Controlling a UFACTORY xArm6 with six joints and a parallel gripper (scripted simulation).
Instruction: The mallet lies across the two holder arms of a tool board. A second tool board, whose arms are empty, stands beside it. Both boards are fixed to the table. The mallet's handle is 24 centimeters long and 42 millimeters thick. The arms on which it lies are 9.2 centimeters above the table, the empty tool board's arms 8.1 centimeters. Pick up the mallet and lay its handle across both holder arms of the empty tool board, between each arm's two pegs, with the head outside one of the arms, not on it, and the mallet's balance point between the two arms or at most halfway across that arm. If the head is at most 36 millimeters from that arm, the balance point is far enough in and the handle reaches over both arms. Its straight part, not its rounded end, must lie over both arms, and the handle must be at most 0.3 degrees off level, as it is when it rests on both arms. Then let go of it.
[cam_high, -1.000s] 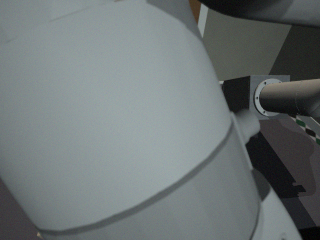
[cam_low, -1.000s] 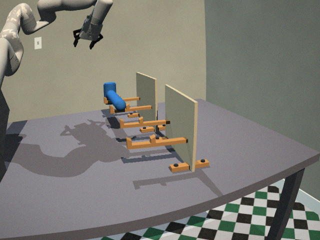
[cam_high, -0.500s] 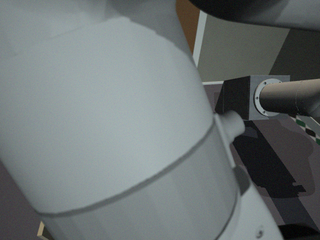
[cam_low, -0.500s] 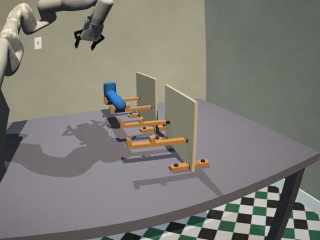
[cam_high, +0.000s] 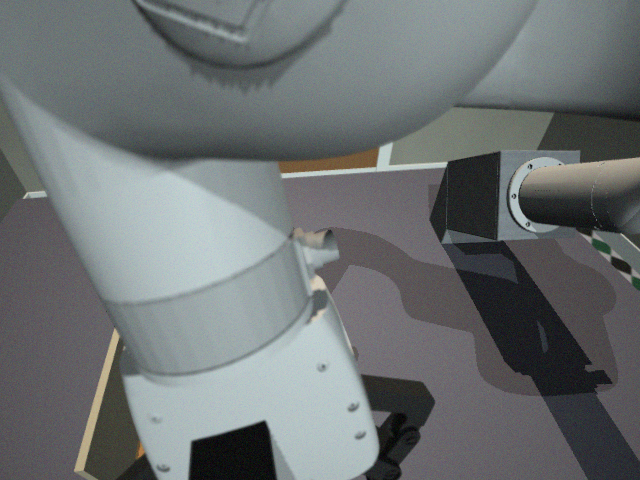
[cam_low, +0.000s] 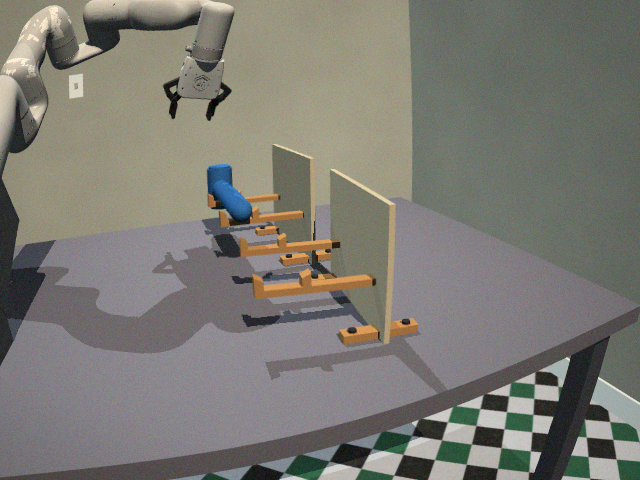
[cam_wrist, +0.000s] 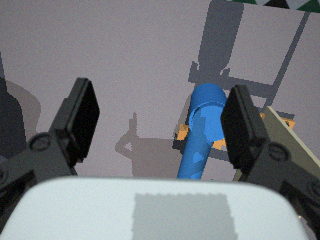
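The blue mallet (cam_low: 227, 194) lies across the two orange arms of the far tool board (cam_low: 292, 188), its head at the far end, outside the far arm. In the wrist view the mallet (cam_wrist: 201, 131) shows below, just left of the right finger. My gripper (cam_low: 191, 109) is open and empty, hanging well above the mallet and a little to its left; its fingers point down at the table. The near tool board (cam_low: 361, 248) has two empty orange arms (cam_low: 312, 284), each with pegs.
In the top view my own arm (cam_high: 206, 206) fills most of the view and hides the boards. Orange feet (cam_low: 377, 330) bolt the boards to the table. My arm's base is mounted on a box-shaped pedestal.
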